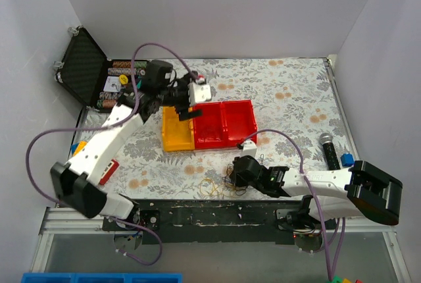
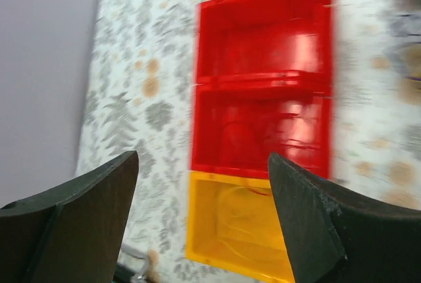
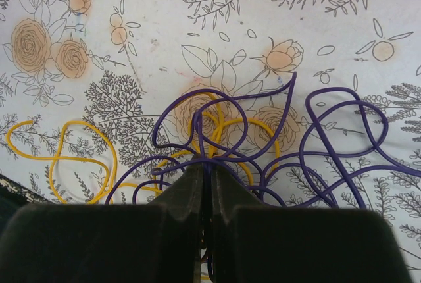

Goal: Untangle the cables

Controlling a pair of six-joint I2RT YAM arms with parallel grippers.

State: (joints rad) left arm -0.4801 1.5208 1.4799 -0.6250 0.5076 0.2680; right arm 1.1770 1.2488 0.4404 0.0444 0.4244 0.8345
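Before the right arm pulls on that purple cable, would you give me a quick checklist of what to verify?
1. Grip: right gripper shut on the purple cable: ok.
2. Single strand pinched: cannot tell, the fingers hide it.
3. Loops: purple cable free of the yellow cable: not ok, they overlap.
4. Helper: left gripper placed to hold the yellow cable: not ok. It is open, but over the red bin and yellow bin, away from the cables.
5. Bins outside the pull area: ok in the top view.
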